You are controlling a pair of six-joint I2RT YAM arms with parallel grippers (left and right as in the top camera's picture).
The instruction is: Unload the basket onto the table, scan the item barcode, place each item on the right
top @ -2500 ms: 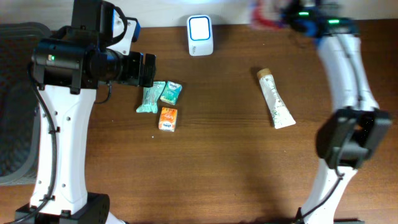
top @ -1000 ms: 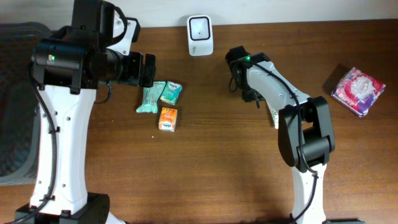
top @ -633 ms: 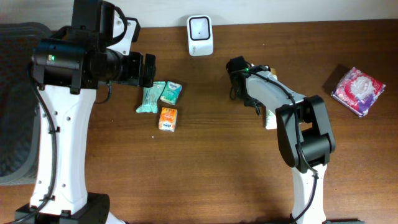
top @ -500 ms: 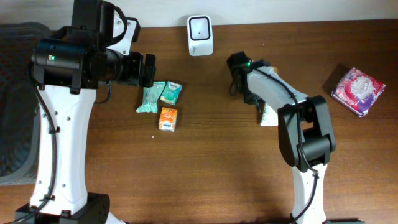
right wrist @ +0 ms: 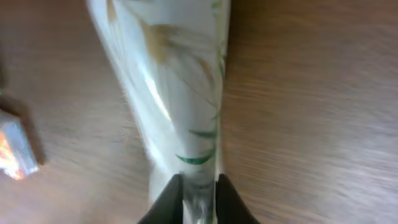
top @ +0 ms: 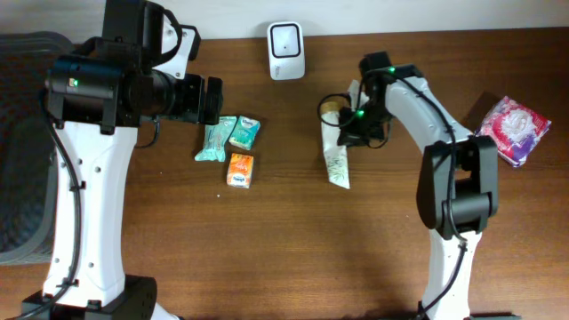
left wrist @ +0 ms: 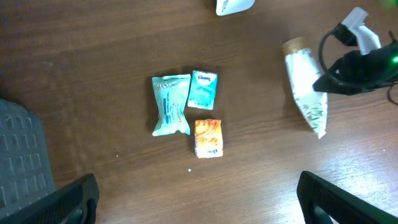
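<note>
I see the brown wooden table filling the overhead view, with the white-and-black left arm over its left side and the right arm reaching in from the right. A dark grey slotted basket lies past the table's left edge. The left gripper hangs above the table with its fingers spread wide to the corners of its own camera view, holding nothing. The right gripper has its fingers pressed together on the white plastic tube printed with green leaves, pinching it at its right edge. The right wrist view is blurred, but it shows the tube running away from between the two dark fingertips. From overhead, the tube lies near the table's middle, its tan cap toward the far edge. I cannot tell whether it is off the wood. The white box scanner with a pale lit window stands at the far edge, to the left of the tube's cap and apart from it. A pink-and-white wrapped package sits near the right edge. To the left of the tube and well apart from it lie a long teal pouch and a small teal tissue pack side by side, with a small orange pack just in front of them.
</note>
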